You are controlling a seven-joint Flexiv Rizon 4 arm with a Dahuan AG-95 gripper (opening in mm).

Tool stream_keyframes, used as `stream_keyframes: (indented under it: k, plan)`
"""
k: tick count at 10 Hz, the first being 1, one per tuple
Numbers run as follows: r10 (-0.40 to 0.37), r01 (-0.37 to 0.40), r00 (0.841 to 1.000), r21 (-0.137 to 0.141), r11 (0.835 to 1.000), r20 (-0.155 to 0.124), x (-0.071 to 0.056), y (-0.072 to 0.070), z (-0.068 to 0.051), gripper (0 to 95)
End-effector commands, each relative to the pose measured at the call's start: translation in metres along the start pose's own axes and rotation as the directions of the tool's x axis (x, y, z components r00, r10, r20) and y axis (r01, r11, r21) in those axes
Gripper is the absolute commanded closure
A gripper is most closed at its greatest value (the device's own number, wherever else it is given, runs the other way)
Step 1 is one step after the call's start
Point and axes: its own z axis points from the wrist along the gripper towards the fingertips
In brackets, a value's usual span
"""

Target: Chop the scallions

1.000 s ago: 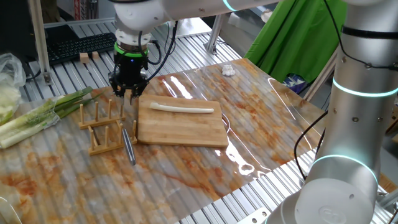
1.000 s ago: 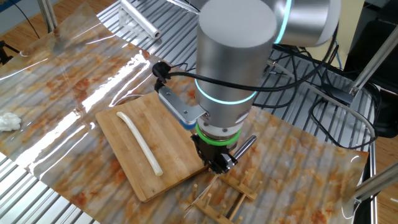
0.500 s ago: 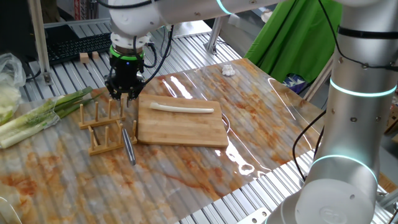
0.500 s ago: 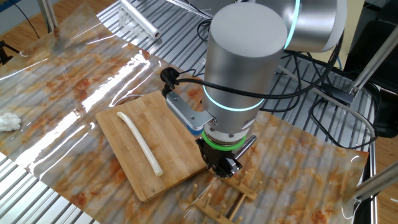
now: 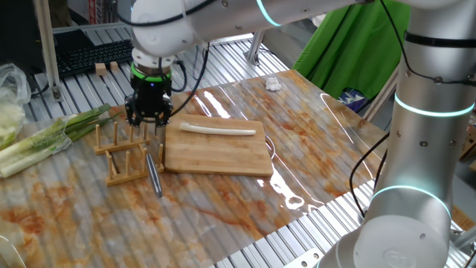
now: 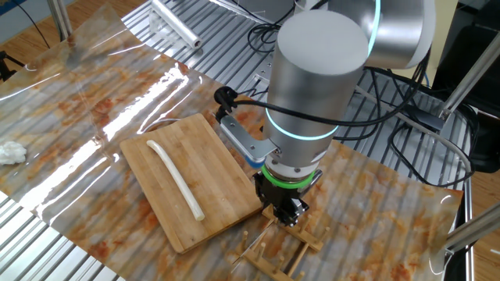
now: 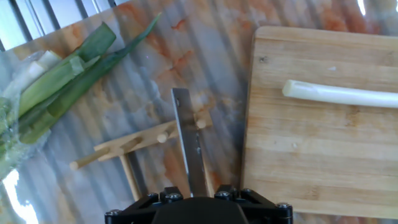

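One pale scallion stalk (image 5: 219, 130) (image 6: 176, 180) (image 7: 341, 94) lies whole along the far side of the wooden chopping board (image 5: 217, 152) (image 6: 223, 164) (image 7: 311, 155). A slim grey knife (image 5: 154, 174) (image 7: 189, 140) rests across a small wooden rack (image 5: 123, 152) (image 6: 280, 251) (image 7: 134, 144) left of the board. My gripper (image 5: 147, 120) (image 6: 287, 214) (image 7: 198, 194) hangs just over the rack, above the knife, beside the board's edge. Its jaws stand apart on either side of the blade, holding nothing.
A bunch of thick green-and-white leafy stalks (image 5: 46, 136) (image 7: 59, 84) lies left of the rack. A crumpled white tissue (image 5: 273, 83) (image 6: 9, 151) sits at the far corner of the plastic-covered table. Metal slats surround the mat.
My gripper has hardly moved and is still over the rack and the knife. The scallion, board and knife have not moved.
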Motion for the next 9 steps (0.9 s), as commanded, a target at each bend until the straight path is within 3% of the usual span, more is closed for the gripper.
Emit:
stream_keyframes:
  k: [1,3,4,9]
  plan:
    - [0.001,-0.001,1.0,0.002,1.0,0.013,0.002,-0.001,0.008,57.0]
    - [0.006,-0.006,1.0,0.001,1.0,0.023,0.001,0.0,0.015,57.0]
    - [0.009,-0.009,0.999,0.003,1.0,0.03,0.001,0.001,0.019,76.0]
    - [0.015,-0.016,0.998,0.011,1.0,0.057,-0.002,0.002,0.036,76.0]
